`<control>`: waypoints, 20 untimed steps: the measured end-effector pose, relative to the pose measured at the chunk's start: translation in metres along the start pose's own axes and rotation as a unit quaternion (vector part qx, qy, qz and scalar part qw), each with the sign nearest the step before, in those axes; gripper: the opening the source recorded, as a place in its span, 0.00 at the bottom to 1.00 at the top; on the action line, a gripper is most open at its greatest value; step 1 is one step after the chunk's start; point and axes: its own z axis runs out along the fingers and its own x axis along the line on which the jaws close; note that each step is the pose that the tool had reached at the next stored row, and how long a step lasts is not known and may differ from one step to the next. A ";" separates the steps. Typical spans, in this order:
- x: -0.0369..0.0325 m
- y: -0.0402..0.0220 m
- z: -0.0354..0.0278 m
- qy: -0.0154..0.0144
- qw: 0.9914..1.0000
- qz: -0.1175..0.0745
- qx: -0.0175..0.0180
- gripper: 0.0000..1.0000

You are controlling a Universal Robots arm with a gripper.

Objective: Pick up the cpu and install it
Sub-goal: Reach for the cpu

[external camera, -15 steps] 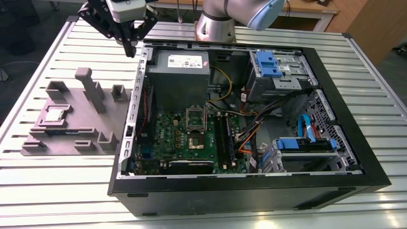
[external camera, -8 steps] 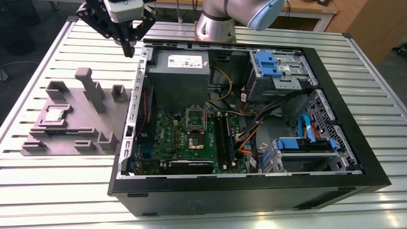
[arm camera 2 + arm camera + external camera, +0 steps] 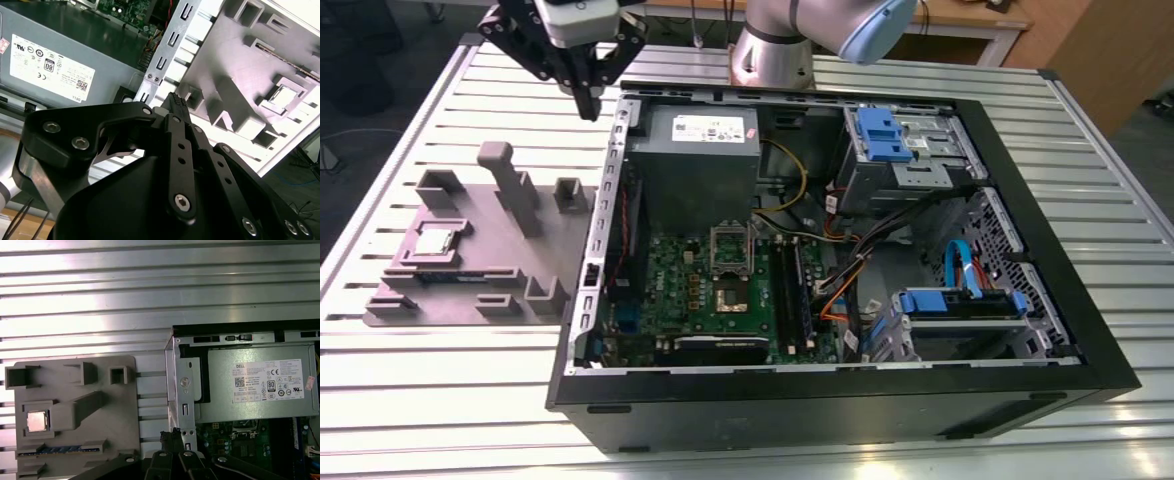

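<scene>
My gripper (image 3: pixel 591 100) hangs clenched with nothing in it; in the second wrist view the gripper (image 3: pixel 176 100) has its two black fingers meeting at their tips with no gap I can make out. I hover above the table (image 3: pixel 454 400), just outside the back corner of the open case (image 3: pixel 854 400), beside the wall next to the power supply (image 3: pixel 698 150). The cpu (image 3: pixel 438 240) is not in my grasp. It lies flat, shiny face up, in a square pocket of the grey fixture (image 3: pixel 494 250), which sits on the table beside the case. From my fingertips it lies toward the exterior view's left and nearer that camera, well apart from me and below, with the fixture's upright posts between us. In the first wrist view the cpu (image 3: pixel 37 421) sits near the far edge of the fixture (image 3: pixel 120 430) from the case, and the second wrist view shows the cpu (image 3: pixel 284 95) seated level in its recess. It is square, so no axis is longer than the other; its sides look parallel to the fixture's edges. The socket (image 3: pixel 728 285) on the motherboard (image 3: pixel 680 300) looks open and, as far as I can judge, empty.
</scene>
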 end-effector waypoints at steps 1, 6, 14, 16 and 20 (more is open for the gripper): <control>0.0002 0.0000 0.0000 0.000 1.000 0.000 0.000 0.11; 0.0009 -0.0001 0.0001 0.000 1.000 0.000 0.000 0.11; 0.0021 -0.0002 0.0004 0.000 1.000 0.000 0.000 0.11; 0.0027 -0.0002 0.0005 0.000 1.000 0.000 0.000 0.11; 0.0035 -0.0003 0.0005 0.000 1.000 0.000 0.000 0.11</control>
